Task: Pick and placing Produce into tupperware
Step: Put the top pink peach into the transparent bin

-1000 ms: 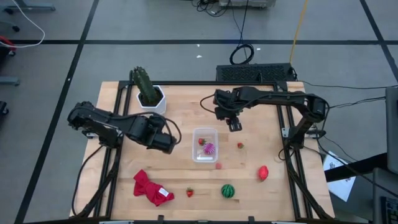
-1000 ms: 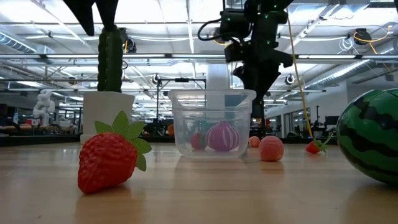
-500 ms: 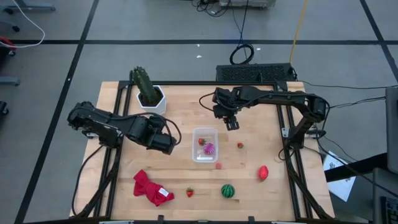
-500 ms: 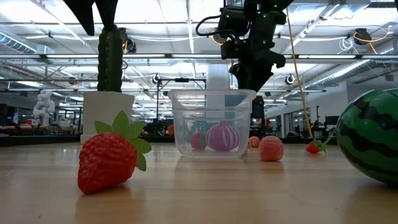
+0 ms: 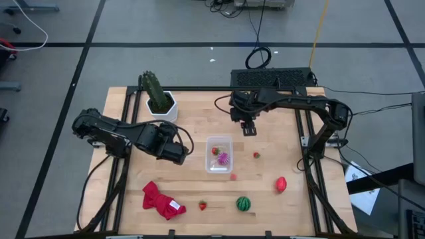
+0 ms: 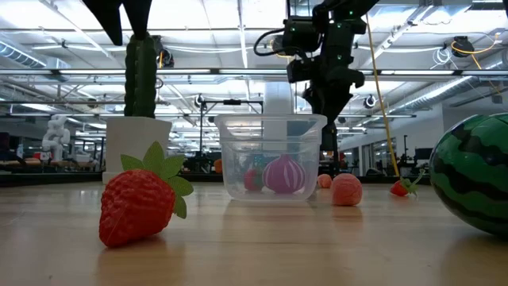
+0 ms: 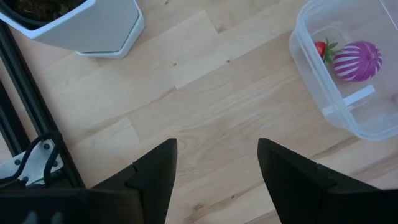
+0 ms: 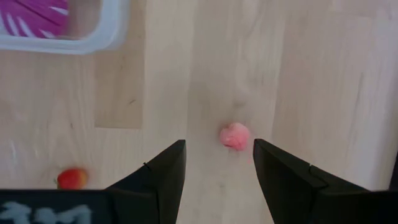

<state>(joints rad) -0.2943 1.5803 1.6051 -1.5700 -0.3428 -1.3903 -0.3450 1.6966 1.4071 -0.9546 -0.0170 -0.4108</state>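
Observation:
The clear tupperware [image 5: 218, 153] stands mid-table and holds a small red strawberry [image 5: 214, 151] and a purple striped ball [image 5: 223, 158]. On the wood lie a pink piece [image 5: 233, 176], a tiny red piece [image 5: 256, 155], a larger red piece [image 5: 281, 184], the watermelon ball [image 5: 244, 203] and a strawberry [image 5: 202, 206]. My right gripper [image 5: 248, 128] hangs open just beyond the tub's far right corner; its wrist view shows the pink piece [image 8: 234, 135] between its fingers, farther off. My left gripper [image 5: 179, 153] waits open left of the tub [image 7: 348, 81].
A cactus in a white pot [image 5: 159, 101] stands at the far left, and a red cloth [image 5: 161, 201] lies near the near left edge. Black frame rails [image 5: 309, 143] run along both sides. Bare wood lies between the tub and the pot.
My right gripper has drawn back a little toward the table's far edge, away from the tub. Nothing on the table has moved.

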